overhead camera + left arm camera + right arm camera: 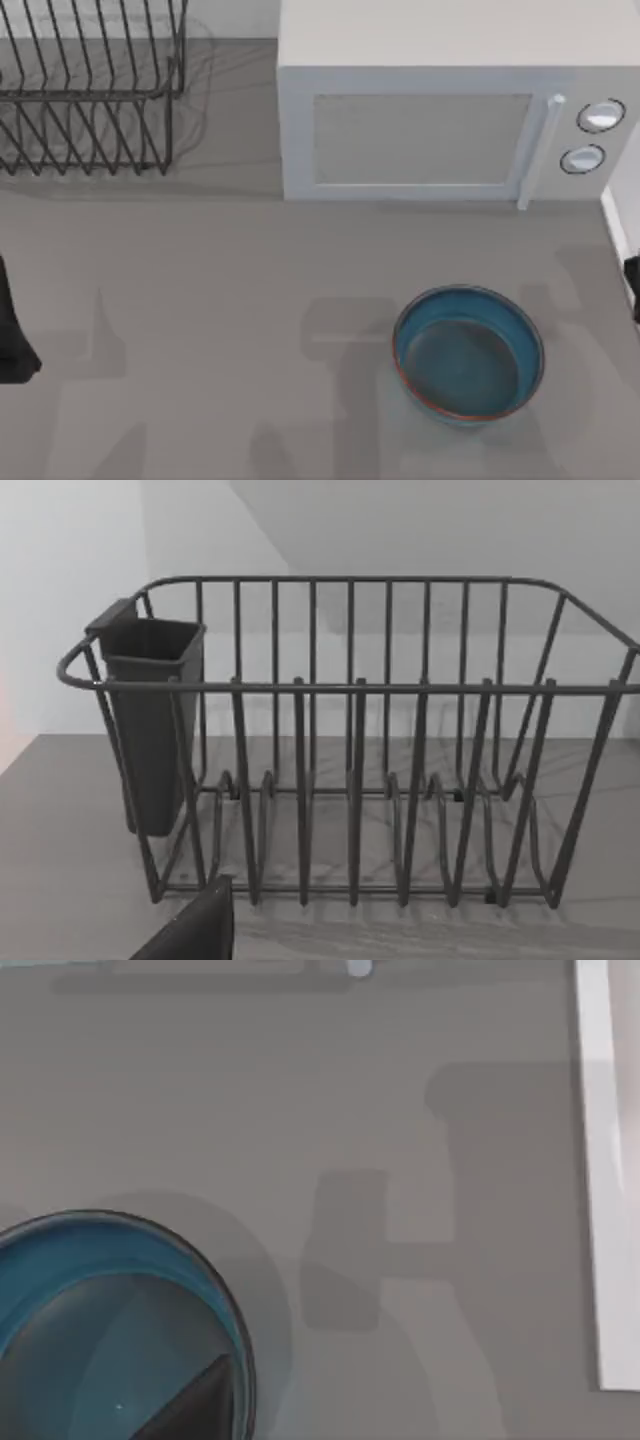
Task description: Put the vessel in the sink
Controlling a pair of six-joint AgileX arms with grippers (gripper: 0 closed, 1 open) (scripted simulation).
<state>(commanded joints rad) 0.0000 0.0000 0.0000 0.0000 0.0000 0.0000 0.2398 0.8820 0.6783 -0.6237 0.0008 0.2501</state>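
The left arm (12,335) is cut off at the left edge of the top view, so its fingers cannot be told. The right arm (632,285) is only a dark bit at the right edge. Near the right hand, the bowl (110,1300) is cut by the picture's edge.

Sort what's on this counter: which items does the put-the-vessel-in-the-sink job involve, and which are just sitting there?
Part of the job:
- bowl, teal-blue with a reddish-brown rim, on the counter toward the right, in front of the microwave

Just there:
- microwave, at the back, door shut
- dish rack, back left
- cutlery holder, hung on the rack's end
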